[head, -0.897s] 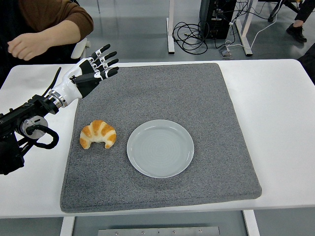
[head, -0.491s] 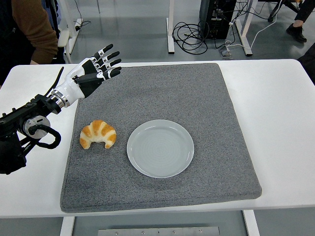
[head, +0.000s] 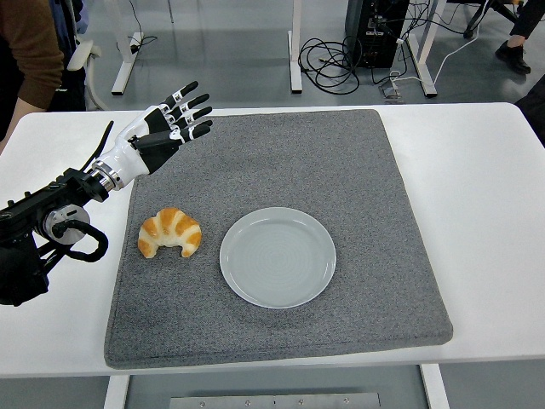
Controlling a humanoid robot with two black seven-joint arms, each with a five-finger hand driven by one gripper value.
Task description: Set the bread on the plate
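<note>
Left hand (head: 167, 128) spread above mat, croissant (head: 169, 232) beside plate (head: 278, 256)

My white table (head: 477, 196) carries a grey felt mat (head: 341, 179) covering most of its middle, the table's bare surface showing left and right of the mat.

Behind the white table (head: 477, 170) I'm seeing grey floor (head: 247, 43), a tangle of black cables (head: 336, 60) lying by white desk legs (head: 295, 47), and a person (head: 34, 51) sitting at its far-left corner.
</note>
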